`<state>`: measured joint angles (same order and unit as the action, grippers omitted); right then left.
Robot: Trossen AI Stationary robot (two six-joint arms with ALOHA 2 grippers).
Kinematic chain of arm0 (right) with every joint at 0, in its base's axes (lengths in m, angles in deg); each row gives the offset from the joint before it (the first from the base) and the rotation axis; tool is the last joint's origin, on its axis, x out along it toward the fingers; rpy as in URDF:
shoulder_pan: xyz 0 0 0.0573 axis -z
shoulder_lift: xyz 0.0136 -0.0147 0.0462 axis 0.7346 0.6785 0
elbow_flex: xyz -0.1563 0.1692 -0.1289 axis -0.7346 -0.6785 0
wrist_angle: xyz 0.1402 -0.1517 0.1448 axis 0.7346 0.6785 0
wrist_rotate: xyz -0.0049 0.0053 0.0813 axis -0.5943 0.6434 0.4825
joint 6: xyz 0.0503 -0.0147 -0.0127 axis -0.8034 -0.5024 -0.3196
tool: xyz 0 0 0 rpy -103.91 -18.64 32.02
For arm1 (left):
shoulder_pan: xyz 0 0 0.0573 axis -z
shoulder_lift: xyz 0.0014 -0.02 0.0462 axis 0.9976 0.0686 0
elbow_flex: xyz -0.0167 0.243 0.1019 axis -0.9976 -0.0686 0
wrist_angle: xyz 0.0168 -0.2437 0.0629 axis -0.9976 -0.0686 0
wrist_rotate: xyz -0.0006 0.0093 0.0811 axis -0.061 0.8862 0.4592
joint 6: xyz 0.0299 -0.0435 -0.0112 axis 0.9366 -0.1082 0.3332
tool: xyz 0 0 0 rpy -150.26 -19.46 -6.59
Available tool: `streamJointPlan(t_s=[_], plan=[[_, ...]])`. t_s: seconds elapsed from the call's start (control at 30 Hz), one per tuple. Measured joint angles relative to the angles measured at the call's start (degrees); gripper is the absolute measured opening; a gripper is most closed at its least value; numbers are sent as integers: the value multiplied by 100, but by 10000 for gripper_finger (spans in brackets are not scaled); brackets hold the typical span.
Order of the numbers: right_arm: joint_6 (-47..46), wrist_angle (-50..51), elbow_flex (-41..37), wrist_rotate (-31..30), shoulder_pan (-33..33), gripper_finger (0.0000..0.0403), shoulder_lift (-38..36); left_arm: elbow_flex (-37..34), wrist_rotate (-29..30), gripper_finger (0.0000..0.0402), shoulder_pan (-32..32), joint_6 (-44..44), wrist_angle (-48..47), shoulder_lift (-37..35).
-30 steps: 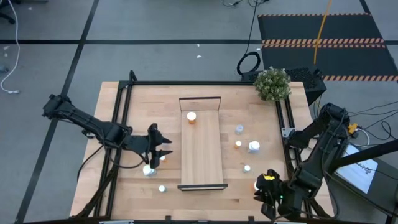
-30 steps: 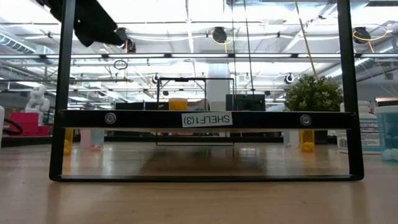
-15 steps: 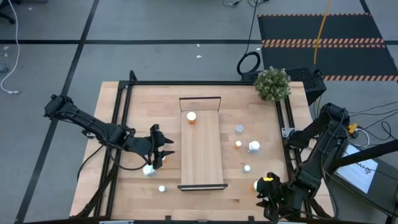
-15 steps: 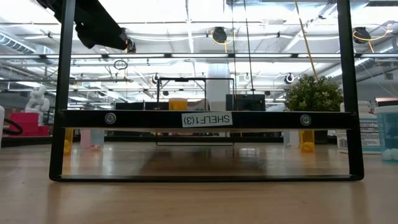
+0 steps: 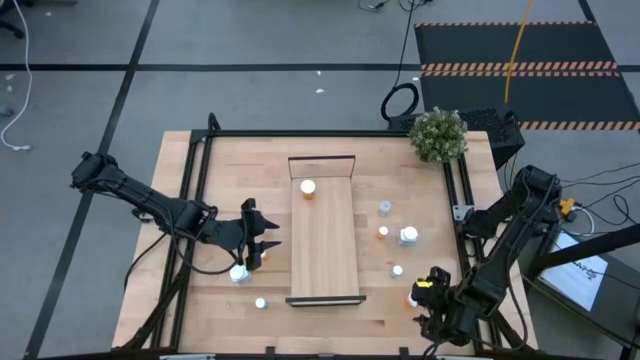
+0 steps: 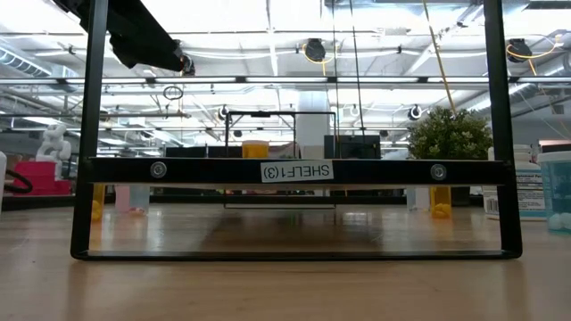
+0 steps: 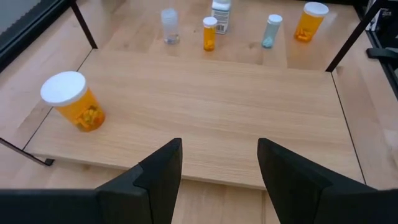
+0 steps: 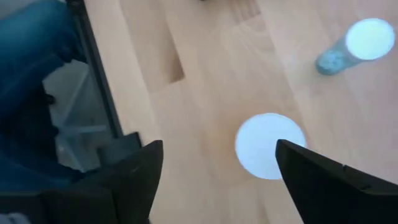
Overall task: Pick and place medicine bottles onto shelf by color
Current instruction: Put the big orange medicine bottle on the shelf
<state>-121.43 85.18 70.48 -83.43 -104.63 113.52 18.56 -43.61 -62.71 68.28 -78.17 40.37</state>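
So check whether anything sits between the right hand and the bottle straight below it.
Nothing visible does. The right hand is open above a white-capped bottle on the table, with only bare wood around it. A pale blue bottle stands apart, off to one side.

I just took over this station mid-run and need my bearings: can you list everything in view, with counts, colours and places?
Shelf: one, light wood with dark end rails, middle of the table.
Orange bottle on shelf: one, white cap, at the shelf's far end.
Bottles right of the shelf: five. A pale one, a small orange one, a larger white one, a small pale one, an orange one by the right gripper.
Bottles left of the shelf: three white-capped, two beside the left gripper, one nearer the front edge.
Plant: one, green, far right corner.
Table: one, light wood, dark frame.
Left gripper: open, left of the shelf.
Right gripper: open, front right corner.
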Motion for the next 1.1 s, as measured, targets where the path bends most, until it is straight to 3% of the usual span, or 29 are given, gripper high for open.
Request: streamJointPlan(t_s=[0.17, 0.5, 0.8, 1.1], plan=[[428, 82, -3, -14, 0, 310, 0, 0, 2, 209, 0, 32, 0, 0], [429, 0, -467, -12, 176, 310, -2, 0, 13, 209, -1, 125, -1, 0], [507, -954, -1024, 13, 195, 308, -2, 0, 15, 209, -1, 133, -2, 0], [566, -1038, -1202, 140, 227, 268, -2, 0, 90, 209, -2, 133, 0, 0]])
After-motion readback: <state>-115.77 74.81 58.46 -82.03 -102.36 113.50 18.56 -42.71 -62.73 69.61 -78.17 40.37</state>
